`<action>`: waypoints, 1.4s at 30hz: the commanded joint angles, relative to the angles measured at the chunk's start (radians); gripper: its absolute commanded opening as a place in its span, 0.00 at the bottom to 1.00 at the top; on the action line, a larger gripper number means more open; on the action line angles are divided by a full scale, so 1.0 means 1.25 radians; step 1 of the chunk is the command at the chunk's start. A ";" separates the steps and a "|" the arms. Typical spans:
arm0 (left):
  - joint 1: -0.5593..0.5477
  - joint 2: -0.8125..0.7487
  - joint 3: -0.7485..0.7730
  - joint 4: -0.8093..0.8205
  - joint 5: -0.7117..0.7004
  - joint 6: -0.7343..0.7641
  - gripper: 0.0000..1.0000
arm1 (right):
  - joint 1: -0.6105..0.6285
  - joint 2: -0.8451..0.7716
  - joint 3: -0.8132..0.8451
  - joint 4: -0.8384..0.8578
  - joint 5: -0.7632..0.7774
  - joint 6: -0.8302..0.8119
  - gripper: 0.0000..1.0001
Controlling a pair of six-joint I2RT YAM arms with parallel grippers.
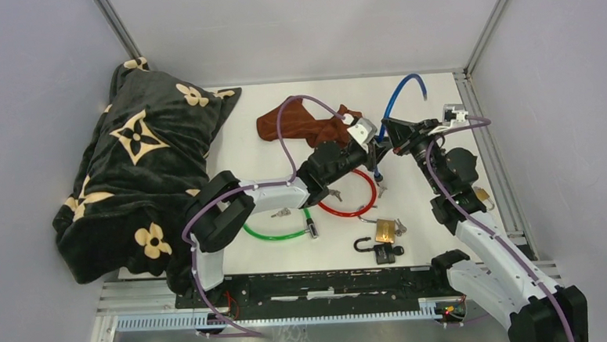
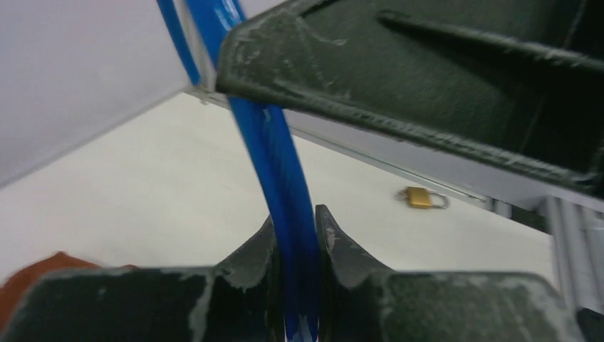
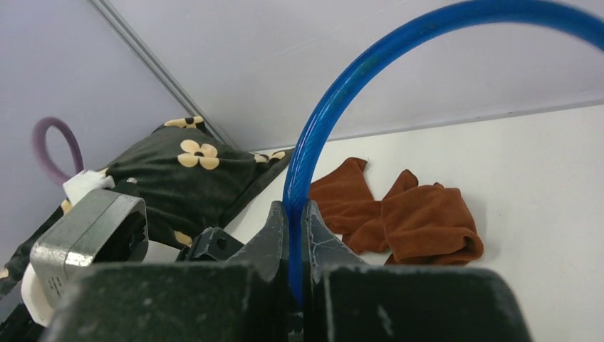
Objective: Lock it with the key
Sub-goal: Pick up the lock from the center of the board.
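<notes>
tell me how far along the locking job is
Done: the blue cable lock is picked up and held in the air. In hand: the left end effector and right end effector both grip its cable. Left: neither holds a key, so inserting and turning one is not yet done.

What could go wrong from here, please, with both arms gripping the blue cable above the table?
1. The left end effector and right end effector both pinch the blue cable between their fingers. The cable looks smooth and round, so it may slip or twist out.
2. In the top view they sit very close together, so an uncoordinated move could make them collide or pull the cable against each other.
</notes>
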 commanded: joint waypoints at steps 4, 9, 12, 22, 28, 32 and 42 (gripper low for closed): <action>0.007 -0.103 -0.071 0.139 0.045 0.044 0.02 | 0.003 -0.009 0.053 0.042 -0.047 -0.090 0.06; 0.028 -0.281 -0.187 0.078 0.045 0.107 0.02 | -0.010 -0.011 0.149 -0.163 -0.181 -0.293 0.55; 0.038 -0.418 -0.254 -0.024 0.068 0.162 0.02 | -0.011 -0.023 0.185 -0.282 -0.241 -0.381 0.70; 0.070 -0.751 -0.306 -0.380 0.143 0.135 0.02 | -0.013 -0.119 0.194 -0.472 -0.273 -0.587 0.82; 0.128 -0.903 -0.389 -0.404 0.215 0.047 0.02 | -0.013 -0.136 0.162 -0.454 -0.374 -0.609 0.80; 0.165 -0.974 -0.426 -0.393 0.245 0.019 0.02 | -0.012 -0.101 0.116 -0.403 -0.401 -0.528 0.71; 0.267 -1.091 -0.486 -0.423 0.263 -0.042 0.02 | 0.067 -0.121 -0.010 -0.165 -0.411 -0.442 0.62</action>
